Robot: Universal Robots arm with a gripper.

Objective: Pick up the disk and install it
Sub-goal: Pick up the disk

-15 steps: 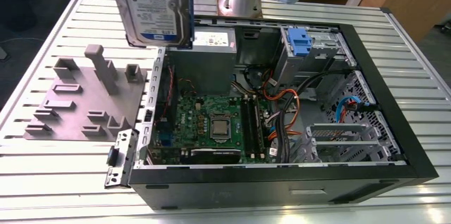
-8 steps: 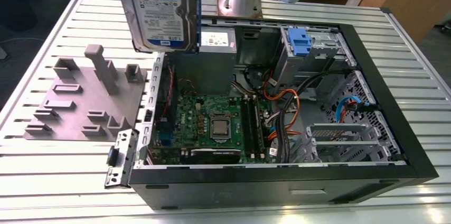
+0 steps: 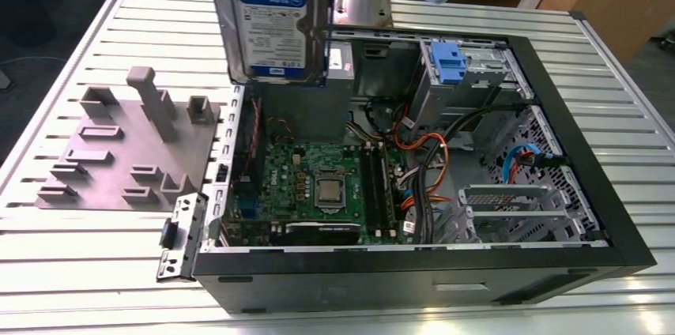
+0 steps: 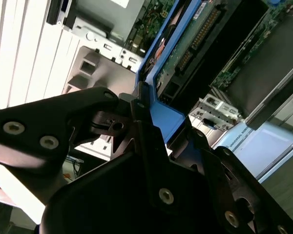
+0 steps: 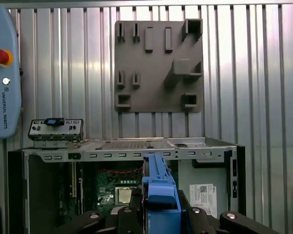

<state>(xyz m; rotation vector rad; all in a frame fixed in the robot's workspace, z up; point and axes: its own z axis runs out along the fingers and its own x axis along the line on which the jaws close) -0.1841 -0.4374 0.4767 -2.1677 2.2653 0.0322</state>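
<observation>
The disk [image 3: 277, 23] is a silver drive with a white-and-blue label. It hangs upright in the air above the far corner of the open computer case [image 3: 590, 193], on the exterior view's left. In the second wrist view my gripper [image 4: 147, 109] is shut on the disk's blue carrier frame [image 4: 168, 114], with its black fingers [image 4: 88, 105] on either side. In the first wrist view the blue frame [image 5: 158, 187] stands edge-on between the gripper [image 5: 159, 214] jaws, over the case interior. The disk's top edge runs out of the exterior view.
Inside the case lie the motherboard [image 3: 316, 185], bundled cables [image 3: 422, 153] and a drive bay with a blue latch [image 3: 448, 58]. A grey fixture plate [image 3: 126, 145] with upright pegs lies on the slatted table [image 3: 84, 256] beside the case. A teach pendant [image 5: 2, 73] rests on the table.
</observation>
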